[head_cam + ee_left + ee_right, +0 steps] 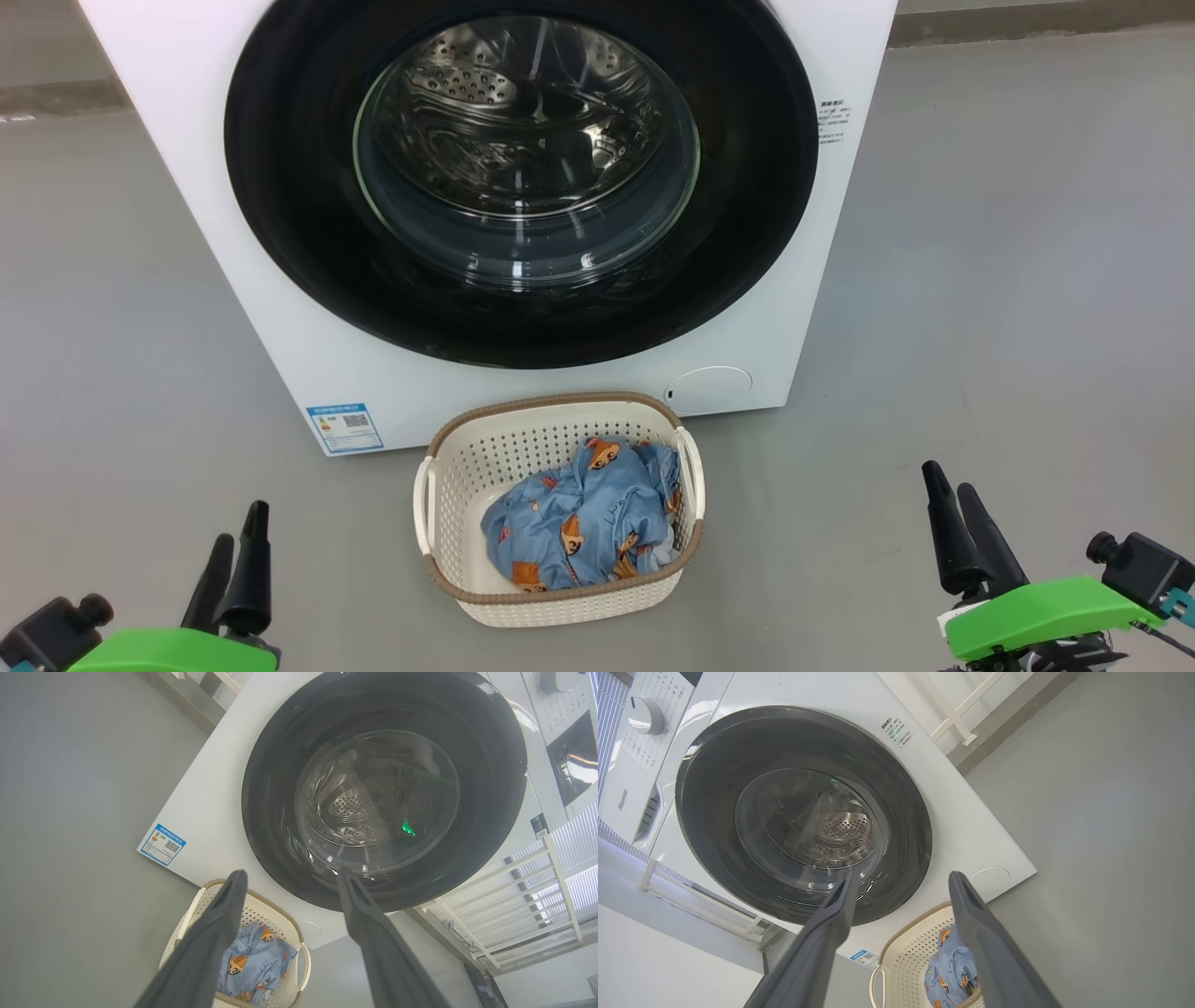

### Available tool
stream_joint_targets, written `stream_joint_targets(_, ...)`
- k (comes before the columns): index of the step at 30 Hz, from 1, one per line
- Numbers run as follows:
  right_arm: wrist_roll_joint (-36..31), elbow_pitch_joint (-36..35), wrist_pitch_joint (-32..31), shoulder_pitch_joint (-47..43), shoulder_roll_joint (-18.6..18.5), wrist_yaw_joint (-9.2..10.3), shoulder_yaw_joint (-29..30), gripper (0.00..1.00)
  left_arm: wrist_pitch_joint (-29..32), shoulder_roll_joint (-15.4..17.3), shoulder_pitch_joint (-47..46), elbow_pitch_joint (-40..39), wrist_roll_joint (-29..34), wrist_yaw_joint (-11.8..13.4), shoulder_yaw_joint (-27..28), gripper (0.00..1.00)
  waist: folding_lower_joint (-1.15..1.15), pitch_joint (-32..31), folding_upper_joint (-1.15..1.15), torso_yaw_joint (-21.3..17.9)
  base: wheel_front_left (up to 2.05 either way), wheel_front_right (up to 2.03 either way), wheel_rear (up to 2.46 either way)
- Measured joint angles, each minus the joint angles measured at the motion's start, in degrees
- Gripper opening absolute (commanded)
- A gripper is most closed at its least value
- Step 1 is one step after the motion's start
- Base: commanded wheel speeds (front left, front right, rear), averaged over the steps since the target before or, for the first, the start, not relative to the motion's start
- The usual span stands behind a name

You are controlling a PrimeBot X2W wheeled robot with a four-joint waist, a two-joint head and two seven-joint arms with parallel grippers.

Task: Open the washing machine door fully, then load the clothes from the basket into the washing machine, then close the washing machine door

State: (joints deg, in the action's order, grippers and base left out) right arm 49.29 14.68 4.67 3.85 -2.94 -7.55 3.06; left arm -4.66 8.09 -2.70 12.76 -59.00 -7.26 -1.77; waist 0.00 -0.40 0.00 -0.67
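Facing you: washing machine door (523,177), apparently shut; basket (495,457) holding clothes (583,518); left gripper (241,525) and right gripper (948,478) empty, fingers apart.

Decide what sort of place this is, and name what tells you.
Likely a laundry room or utility area: a white front-loading washing machine stands on a bare grey floor, and a basket holding clothes sits before it.
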Motion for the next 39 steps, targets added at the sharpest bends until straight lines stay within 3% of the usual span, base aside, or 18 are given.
stream_joint_targets(39,-27.31,0.12,6.14,2.23,-0.58,0.01,-2.26,1.00,-6.21,3.89,-0.25,-0.67,22.46,-0.07,-2.72,1.00,0.00,-0.81,0.00,-0.80,0.00,0.00,0.00)
